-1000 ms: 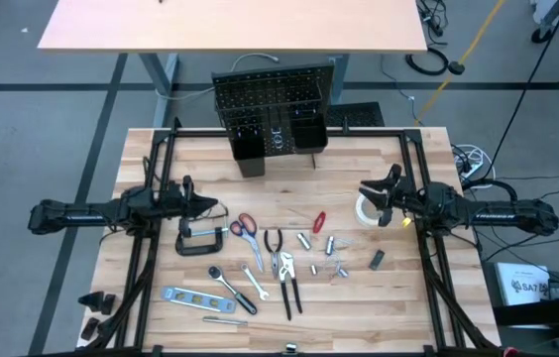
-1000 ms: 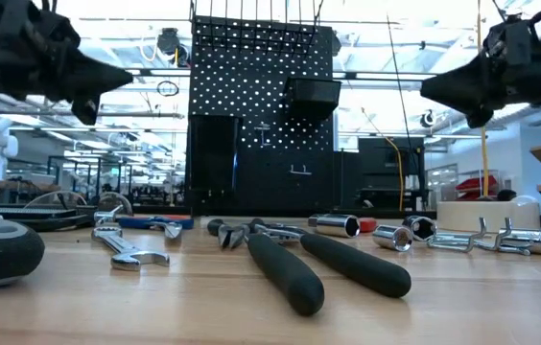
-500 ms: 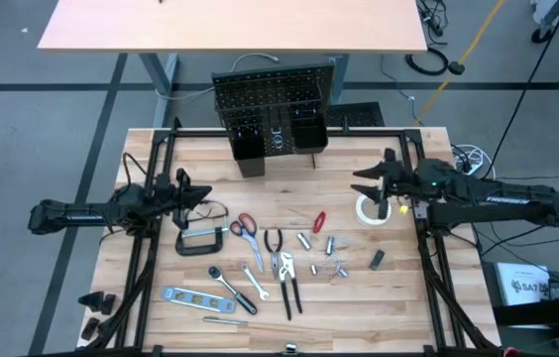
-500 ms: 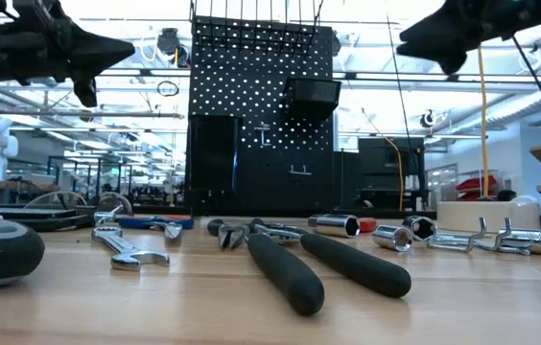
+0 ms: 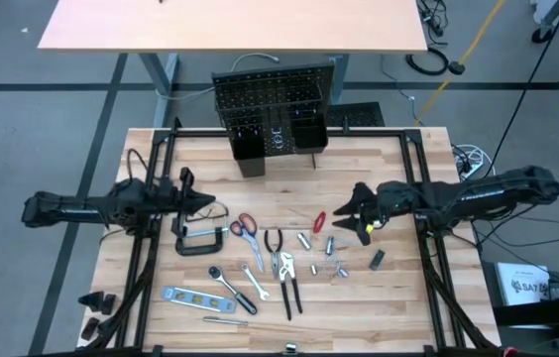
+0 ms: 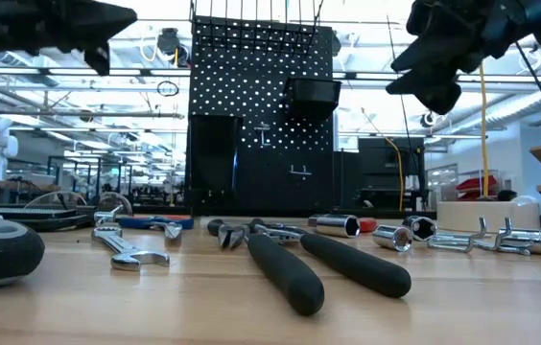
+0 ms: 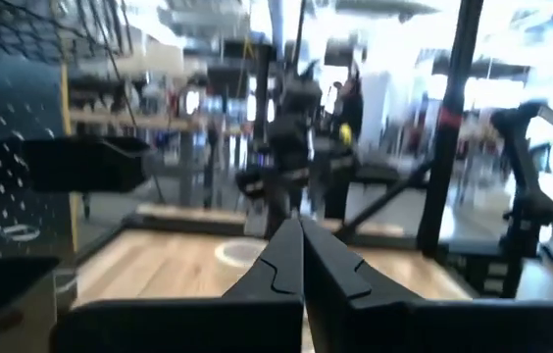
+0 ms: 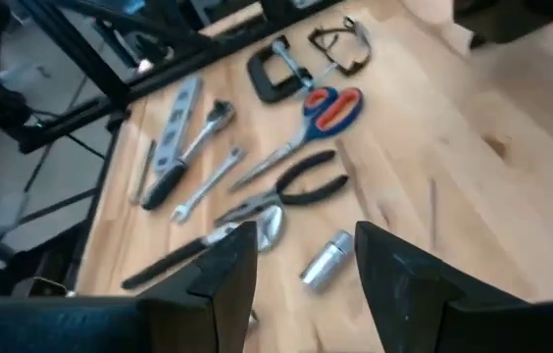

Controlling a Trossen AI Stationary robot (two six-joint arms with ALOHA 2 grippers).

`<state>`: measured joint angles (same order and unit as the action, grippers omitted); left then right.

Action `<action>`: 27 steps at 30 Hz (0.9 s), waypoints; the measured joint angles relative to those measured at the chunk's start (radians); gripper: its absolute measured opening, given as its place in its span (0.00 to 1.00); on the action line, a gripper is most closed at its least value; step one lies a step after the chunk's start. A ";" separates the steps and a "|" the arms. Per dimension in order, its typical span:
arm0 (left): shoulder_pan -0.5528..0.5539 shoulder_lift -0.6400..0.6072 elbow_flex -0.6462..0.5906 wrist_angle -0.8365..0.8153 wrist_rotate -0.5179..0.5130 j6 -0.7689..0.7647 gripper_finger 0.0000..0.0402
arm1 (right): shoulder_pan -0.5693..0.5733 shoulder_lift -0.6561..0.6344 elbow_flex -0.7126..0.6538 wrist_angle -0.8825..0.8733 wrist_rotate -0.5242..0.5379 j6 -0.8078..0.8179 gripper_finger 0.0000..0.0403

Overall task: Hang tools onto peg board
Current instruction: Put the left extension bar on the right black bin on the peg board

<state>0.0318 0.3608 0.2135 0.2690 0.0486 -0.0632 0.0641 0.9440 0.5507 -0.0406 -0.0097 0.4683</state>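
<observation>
Tools for the peg board (image 5: 275,111) all lie flat on the desk (image 5: 398,297): red-handled scissors (image 5: 244,227), pliers (image 5: 285,280), a C-clamp (image 5: 200,241), a level (image 5: 188,296), a ratchet wrench (image 5: 228,283), a red screwdriver (image 5: 318,221) and small metal sockets (image 5: 315,241). None hangs yet; the board stands upright at the desk's far edge, well apart from them.

The right gripper (image 5: 351,214) hovers above the sockets and screwdriver, its fingers (image 8: 227,270) spread apart and empty, looking down on the pliers and scissors. The left gripper (image 5: 203,205) hangs above the C-clamp and safety glasses (image 5: 216,210), fingers pressed together on nothing.

The main risk I judge is crowding. Sockets, screwdriver and pliers lie just beside one another, so a descending right gripper could pinch two pieces or knock a round socket rolling. A flat tool gripped off-centre may swing and miss the board's small holes. Both arms heading for the board together could also collide.
</observation>
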 joint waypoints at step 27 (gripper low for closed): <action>-0.305 0.394 0.476 -0.687 -0.519 0.019 0.00 | 0.061 0.417 0.512 -0.422 0.128 0.052 0.41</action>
<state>-0.2733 0.7544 0.6897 -0.4177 -0.4704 -0.0446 0.1248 1.3607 1.0626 -0.4623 0.1178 0.5205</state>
